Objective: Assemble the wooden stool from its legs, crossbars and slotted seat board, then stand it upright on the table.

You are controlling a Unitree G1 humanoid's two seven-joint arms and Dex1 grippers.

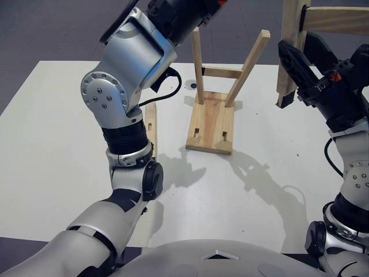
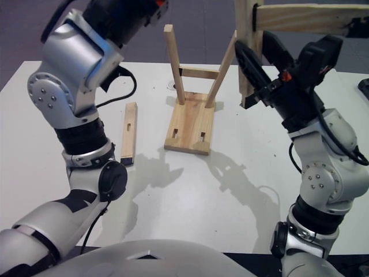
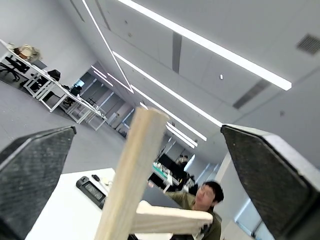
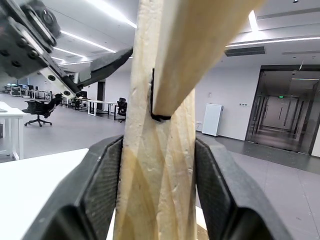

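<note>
Head view. Slotted seat board (image 2: 190,131) is laid flat on the white table (image 2: 242,190), mid-table and toward the far edge. Two legs are stood upright in its far end: left standing leg (image 2: 174,63) and right standing leg (image 2: 222,70), the latter tilted toward the table's right edge. They are joined by a short crossbar (image 2: 199,73). Two open slots are seen at the board's near end. A loose leg (image 2: 129,134) is laid flat just beside the board, on the side of the left edge, apart from it. The right gripper (image 2: 256,69) is held raised over the far edge, right of the board, and is closed on a held leg (image 2: 247,34). A second crossbar (image 2: 305,17) juts from this leg toward the right edge.

Left wrist view. The left gripper (image 3: 147,129) is seen with fingers spread wide. The top of the held leg is framed between them and touched by neither.

Right wrist view. Both pads are pressed against opposite faces of the held leg. The second crossbar is seated in the leg's slot just past the fingertips.
</note>
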